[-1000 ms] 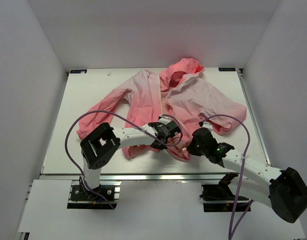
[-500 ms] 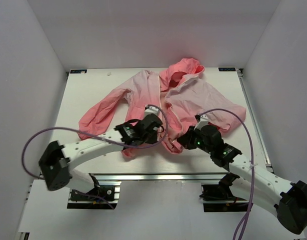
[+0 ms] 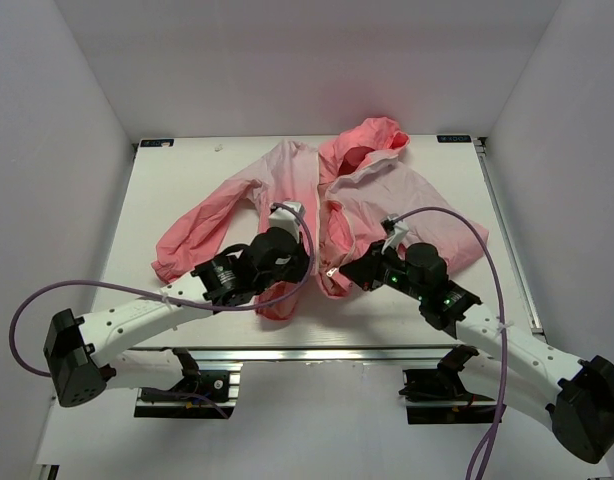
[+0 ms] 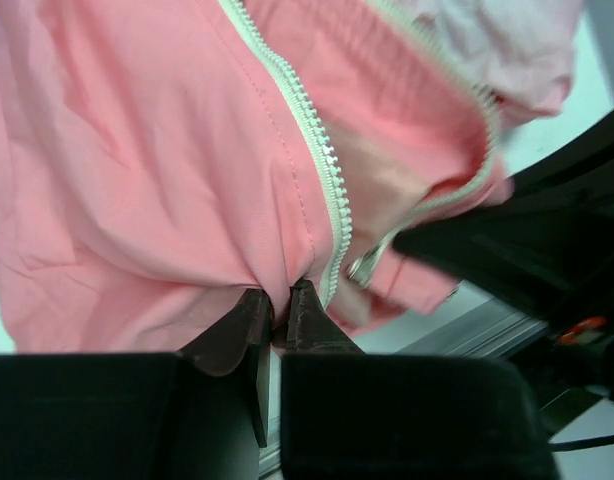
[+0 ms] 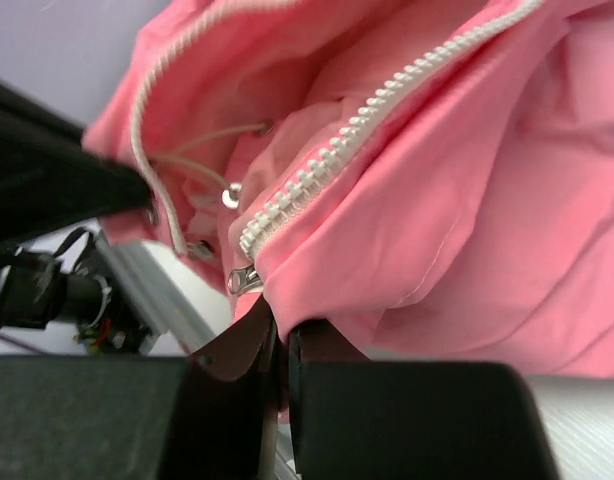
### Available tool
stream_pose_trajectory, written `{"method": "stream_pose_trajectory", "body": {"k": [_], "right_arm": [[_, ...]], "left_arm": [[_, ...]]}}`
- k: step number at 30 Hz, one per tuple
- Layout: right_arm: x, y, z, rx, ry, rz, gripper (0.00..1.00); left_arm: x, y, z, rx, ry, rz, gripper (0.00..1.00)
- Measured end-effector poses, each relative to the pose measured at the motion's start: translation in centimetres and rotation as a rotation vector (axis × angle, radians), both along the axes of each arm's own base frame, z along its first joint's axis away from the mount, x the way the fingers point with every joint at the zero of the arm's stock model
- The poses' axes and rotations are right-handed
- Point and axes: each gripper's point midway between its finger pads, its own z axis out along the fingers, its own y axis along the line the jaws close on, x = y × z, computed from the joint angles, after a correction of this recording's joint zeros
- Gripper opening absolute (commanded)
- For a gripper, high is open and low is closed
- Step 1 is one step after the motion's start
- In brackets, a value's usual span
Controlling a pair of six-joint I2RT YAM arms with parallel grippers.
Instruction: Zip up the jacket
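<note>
As the jacket point(image 3: 387, 200) lies open at centre frame, long axis running top to bottom with hood uppermost, the left gripper point(image 4: 277, 305) and right gripper point(image 5: 282, 325), jaws nearly closed, each pinch its hem fabric at lower centre beside the white zipper point(image 4: 314, 150).

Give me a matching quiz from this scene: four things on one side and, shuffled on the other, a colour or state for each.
Things:
1. hood
2. zipper
3. cable
4. left gripper

Colour or state:
A. purple
B. pinching the jacket
C. coral pink
D. white

Pairs: 1-C, 2-D, 3-A, 4-B
</note>
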Motion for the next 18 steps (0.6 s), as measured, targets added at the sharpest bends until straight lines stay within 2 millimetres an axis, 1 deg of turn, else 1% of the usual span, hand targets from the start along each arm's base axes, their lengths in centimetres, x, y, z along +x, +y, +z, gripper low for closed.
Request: {"method": "stream_pose_trajectory", "body": {"k": [4, 6, 8, 10, 14, 16, 18], "right_arm": [[1.0, -1.0, -0.3, -0.055, 0.026, -0.080, 0.00], [1.5, -1.9, -0.8, -0.095, 0.045, -0.133, 0.00], [1.7, -3.0, -2.1, -0.150, 0.077, -0.186, 0.00], [1.6, -4.5, -3.9, -0.222, 0.127, -0.248, 0.00], [1.3, -7.7, -6.7, -0.351, 0.206, -0.375, 0.00], [1.1, -8.9, -7.5, -0.393, 0.228, -0.423, 0.00], [1.1, -9.5, -7.7, -0.415, 0.234, -0.448, 0.00]], "left_arm": [[-0.6, 0.5, -2.7, 0.063, 0.066, 0.002, 0.05], [-1.3, 1.1, -4.6, 0.107, 0.118, 0.005, 0.05], [-2.2, 1.9, -6.5, 0.147, 0.172, 0.005, 0.06], [-3.3, 2.7, -8.1, 0.184, 0.227, -0.001, 0.07], [-4.9, 3.9, -9.9, 0.229, 0.309, -0.012, 0.08], [-5.6, 4.2, -10.4, 0.242, 0.342, -0.021, 0.07], [-6.2, 4.3, -10.6, 0.245, 0.367, -0.034, 0.06]]}}
